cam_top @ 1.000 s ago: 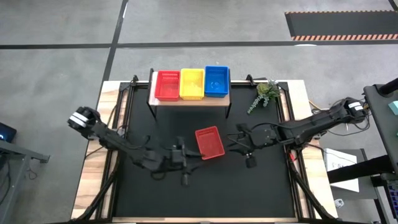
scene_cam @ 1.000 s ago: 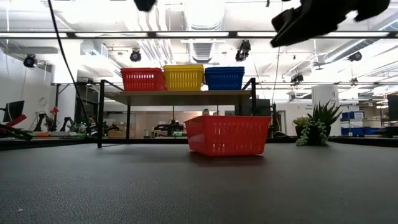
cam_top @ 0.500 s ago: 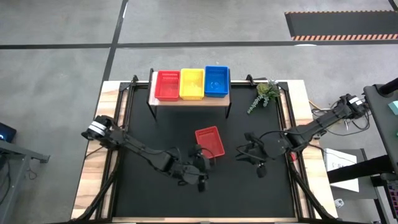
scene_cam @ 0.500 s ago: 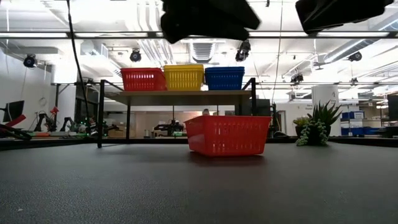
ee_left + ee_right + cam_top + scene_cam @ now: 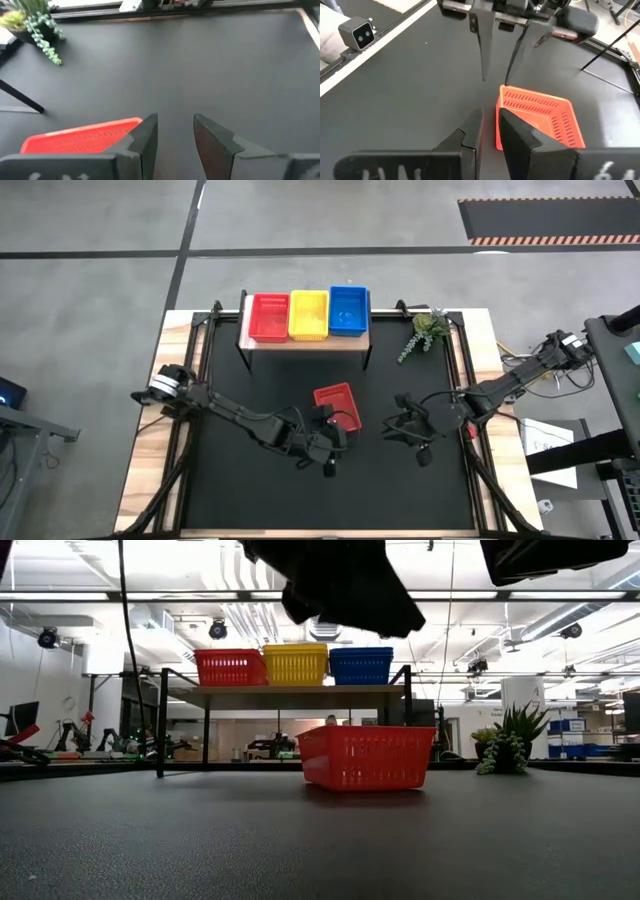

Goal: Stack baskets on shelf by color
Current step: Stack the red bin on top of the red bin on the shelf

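One red basket [image 5: 337, 404] rests on its base on the black table [image 5: 250, 490], in front of the shelf [image 5: 304, 343]; it also shows in the low view [image 5: 366, 757]. The shelf holds red [image 5: 268, 317], yellow [image 5: 308, 314] and blue [image 5: 348, 310] baskets side by side. My left gripper [image 5: 336, 430] is open, raised just off the loose basket's near side, fingers [image 5: 483, 60] pointing down beside its corner [image 5: 504, 91]. My right gripper [image 5: 393, 427] is slightly open and empty to the basket's right.
A small potted plant [image 5: 424, 332] stands at the far right of the table, beside the shelf. Bare black table lies near and to the left of the loose basket. A small camera [image 5: 361, 31] sits on the wooden edge.
My left gripper has swung toward the table's right edge and up to the loose red basket's near side. My right gripper has drawn back a little toward the near edge and the right. The basket has stayed where it was.
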Motion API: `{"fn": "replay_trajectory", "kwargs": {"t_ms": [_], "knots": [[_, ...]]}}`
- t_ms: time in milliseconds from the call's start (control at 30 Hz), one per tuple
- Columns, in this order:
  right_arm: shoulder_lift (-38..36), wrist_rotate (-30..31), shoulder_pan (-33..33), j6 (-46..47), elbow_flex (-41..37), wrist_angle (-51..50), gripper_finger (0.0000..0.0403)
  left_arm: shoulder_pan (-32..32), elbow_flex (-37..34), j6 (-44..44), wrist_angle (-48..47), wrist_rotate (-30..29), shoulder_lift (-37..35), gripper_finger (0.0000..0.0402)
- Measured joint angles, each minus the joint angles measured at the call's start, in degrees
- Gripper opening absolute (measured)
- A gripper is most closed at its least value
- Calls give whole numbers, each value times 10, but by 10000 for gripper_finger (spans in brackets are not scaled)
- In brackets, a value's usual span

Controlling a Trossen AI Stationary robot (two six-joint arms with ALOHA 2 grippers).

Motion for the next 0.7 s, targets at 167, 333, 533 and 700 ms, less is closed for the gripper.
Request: {"fn": "replay_trajectory", "kwargs": {"t_ms": [167,333,533,700], "knots": [[0,0,0,0,0,-1,52,1,-1,-1,-9,9,0,134],[0,0,0,-12,0,-2,52,6,-1,-3,-12,10,1,195],[0,0,0,-11,0,-2,52,18,-18,-13,-15,10,28,223],[1,0,-2,-13,0,-2,52,25,-18,-20,1,10,56,223]]}}
